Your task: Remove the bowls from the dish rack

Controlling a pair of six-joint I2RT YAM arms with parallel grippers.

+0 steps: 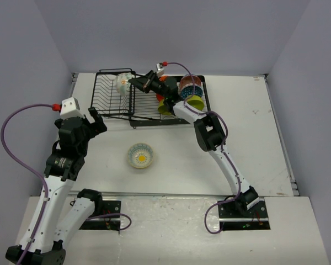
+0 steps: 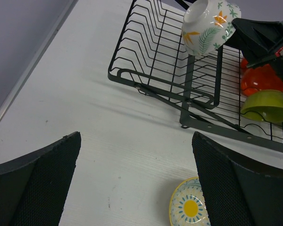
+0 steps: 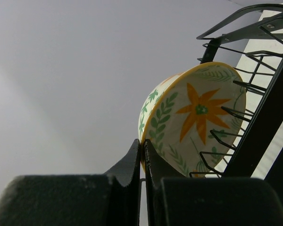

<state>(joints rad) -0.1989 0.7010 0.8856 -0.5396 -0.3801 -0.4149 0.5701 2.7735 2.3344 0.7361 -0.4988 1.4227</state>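
My right gripper (image 3: pixel 142 147) is closed, apparently pinching the rim of the floral bowl (image 3: pixel 193 117) above the dish rack (image 2: pixel 146 75). My left gripper (image 2: pixel 136 139) gapes, idle, before the rack. I'd lift straight up, clearing the wires first.

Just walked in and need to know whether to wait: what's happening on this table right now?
The right pincer, reaching over the dish rack, is shut on the rim of a cream floral bowl, holding it tilted above the wires. A second patterned bowl already sits upright on the table in front of the rack. An orange-red bowl and a lime green bowl are in the rack's right section. The left pincer hangs open over the table, holding nothing.
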